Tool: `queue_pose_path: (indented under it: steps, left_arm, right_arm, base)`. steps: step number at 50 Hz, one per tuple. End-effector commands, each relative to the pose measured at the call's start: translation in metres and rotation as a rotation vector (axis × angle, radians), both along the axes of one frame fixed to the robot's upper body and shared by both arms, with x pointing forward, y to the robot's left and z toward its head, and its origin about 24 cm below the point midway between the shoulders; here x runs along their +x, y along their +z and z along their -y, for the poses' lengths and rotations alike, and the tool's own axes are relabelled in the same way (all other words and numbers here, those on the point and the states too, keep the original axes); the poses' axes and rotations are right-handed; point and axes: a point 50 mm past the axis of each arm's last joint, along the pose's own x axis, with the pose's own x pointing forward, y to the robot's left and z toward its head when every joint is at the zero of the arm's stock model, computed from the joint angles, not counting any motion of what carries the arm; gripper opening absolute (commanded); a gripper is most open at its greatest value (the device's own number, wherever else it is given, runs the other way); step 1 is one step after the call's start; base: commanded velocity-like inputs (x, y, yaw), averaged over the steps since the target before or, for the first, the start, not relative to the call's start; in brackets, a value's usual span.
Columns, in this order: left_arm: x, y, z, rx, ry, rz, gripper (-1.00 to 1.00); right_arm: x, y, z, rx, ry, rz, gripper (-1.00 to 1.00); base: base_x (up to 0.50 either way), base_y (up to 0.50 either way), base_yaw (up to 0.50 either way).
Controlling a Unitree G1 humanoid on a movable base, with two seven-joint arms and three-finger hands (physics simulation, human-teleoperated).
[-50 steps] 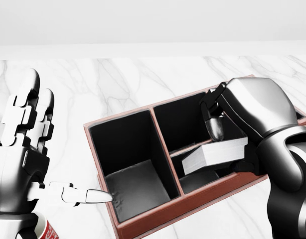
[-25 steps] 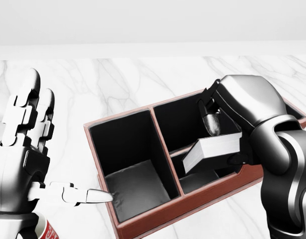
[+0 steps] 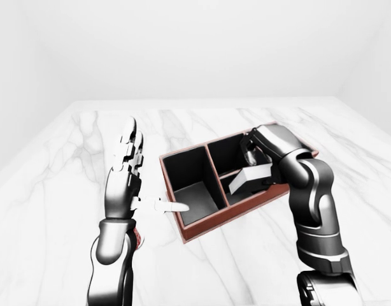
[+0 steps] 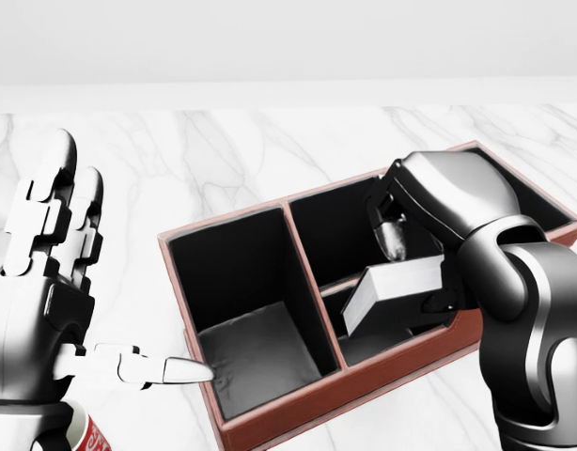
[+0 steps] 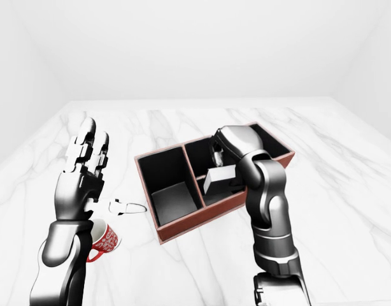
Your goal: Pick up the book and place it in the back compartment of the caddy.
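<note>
Your right hand [image 4: 415, 268] grips the white closed book [image 4: 394, 293], tilted over the red-brown, black-lined caddy [image 4: 270, 413] right of centre; release remains. Left hand [image 4: 54, 282] is spread wide.

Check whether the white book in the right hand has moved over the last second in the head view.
Yes. Against the fixed red-brown caddy, the white book has shifted left and tilted more steeply, its left end dipping toward the lower compartment, gripped by the right hand.

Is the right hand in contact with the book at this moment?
Touching. In the head view the right hand has a dark fingertip pressed on top of the white book and another finger under its right end, holding it tilted over the caddy.
</note>
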Motion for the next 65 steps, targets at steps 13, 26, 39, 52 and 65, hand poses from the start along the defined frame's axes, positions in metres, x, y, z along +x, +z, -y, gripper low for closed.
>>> queue_pose_path:
  steps: [13, 26, 39, 52, 65]
  left_arm:
    - [0.0, -0.001, 0.0, 0.001, 0.001, -0.005, 0.98]
    - [0.0, -0.001, 0.0, 0.001, 0.001, -0.004, 0.98]
    - [0.0, 0.0, 0.0, 0.001, 0.0, 0.0, 0.98]
    - [0.0, -0.001, 0.0, 0.003, 0.002, -0.004, 0.98]
    - [0.0, 0.0, 0.001, 0.005, 0.001, 0.0, 0.98]
  right_arm:
    - [0.008, -0.001, -0.003, 0.0, -0.003, 0.005, -1.0]
    - [0.014, -0.003, -0.003, 0.009, -0.016, 0.027, -1.0]
    - [0.021, -0.01, -0.003, 0.01, -0.028, 0.028, -1.0]
    - [0.026, -0.019, -0.003, 0.006, -0.032, 0.03, -1.0]
    - [0.03, -0.026, 0.0, 0.0, -0.043, 0.027, -1.0]
  base:
    - [0.0, 0.0, 0.0]
    - [0.0, 0.0, 0.0]
    - [0.0, 0.0, 0.0]
    - [0.0, 0.0, 0.0]
    - [0.0, 0.0, 0.0]
